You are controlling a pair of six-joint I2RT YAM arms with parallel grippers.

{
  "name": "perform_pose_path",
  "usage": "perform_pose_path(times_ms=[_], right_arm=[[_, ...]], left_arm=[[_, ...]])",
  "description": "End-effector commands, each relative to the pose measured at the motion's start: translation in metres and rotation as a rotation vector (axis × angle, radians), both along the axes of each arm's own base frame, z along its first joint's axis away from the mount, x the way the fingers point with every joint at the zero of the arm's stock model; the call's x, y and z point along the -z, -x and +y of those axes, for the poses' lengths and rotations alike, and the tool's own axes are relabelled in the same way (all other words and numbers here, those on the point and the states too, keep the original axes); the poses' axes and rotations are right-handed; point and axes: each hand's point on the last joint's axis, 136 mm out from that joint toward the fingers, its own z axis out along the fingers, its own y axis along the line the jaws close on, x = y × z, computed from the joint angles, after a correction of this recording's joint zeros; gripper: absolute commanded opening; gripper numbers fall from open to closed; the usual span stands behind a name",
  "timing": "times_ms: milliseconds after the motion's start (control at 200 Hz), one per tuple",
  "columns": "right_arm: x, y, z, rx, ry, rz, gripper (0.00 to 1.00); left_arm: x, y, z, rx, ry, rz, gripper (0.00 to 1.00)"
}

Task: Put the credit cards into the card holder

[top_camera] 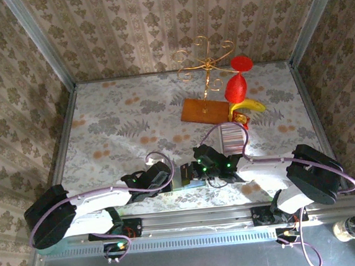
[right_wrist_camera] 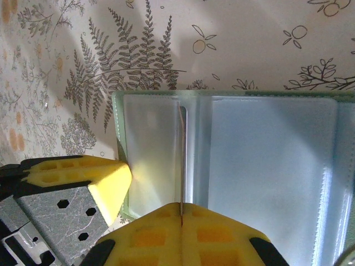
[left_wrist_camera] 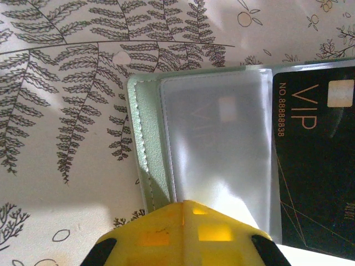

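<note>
The card holder (left_wrist_camera: 147, 138) lies open on the fern-print table, green rim around cloudy clear pockets (right_wrist_camera: 266, 166). My right gripper (right_wrist_camera: 182, 206) is shut on a credit card (right_wrist_camera: 182, 149), seen edge-on and standing at the slot between two pockets. In the left wrist view that card (left_wrist_camera: 316, 166) is dark with gold VIP lettering, at the holder's right side. Another card shows faintly inside a pocket (left_wrist_camera: 222, 116). My left gripper (left_wrist_camera: 183, 204) is shut with nothing between its fingers, its tip on the holder's near edge. From above, both grippers (top_camera: 168, 171) (top_camera: 199, 167) meet over the holder (top_camera: 191, 181).
A long white ribbed tray (top_camera: 231, 137) lies just beyond the right arm. Behind it are a brown wooden board (top_camera: 203, 110), a gold wire stand (top_camera: 205, 59), a banana (top_camera: 248, 106) and a red object (top_camera: 236, 87). Patterned walls enclose the table.
</note>
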Motion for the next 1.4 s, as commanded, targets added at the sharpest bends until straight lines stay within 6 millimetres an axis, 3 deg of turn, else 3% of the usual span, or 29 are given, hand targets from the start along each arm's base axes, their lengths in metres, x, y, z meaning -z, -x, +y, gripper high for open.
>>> perform_pose_path(times_ms=[0,345,710,810,1055,1395], right_arm=[[0.006,0.007,0.001,-0.006,0.014,0.034,0.00],[0.016,0.012,-0.004,0.005,0.060,0.090,0.00],[0.014,0.012,0.007,-0.027,0.024,0.092,0.01],[0.011,0.009,0.010,-0.028,0.014,0.080,0.06],[0.017,0.006,-0.005,-0.032,0.140,0.061,0.30],[0.023,0.006,-0.001,-0.059,0.167,0.075,0.32]], left_arm=[[0.014,0.007,0.012,-0.011,-0.052,0.026,0.00],[0.014,0.007,0.013,-0.014,-0.050,0.023,0.00],[0.014,0.007,0.012,-0.012,-0.047,0.021,0.00],[0.013,0.007,0.013,-0.012,-0.050,0.020,0.00],[0.012,0.007,0.013,-0.014,-0.045,0.016,0.00],[0.013,0.007,0.013,-0.012,-0.046,0.017,0.00]])
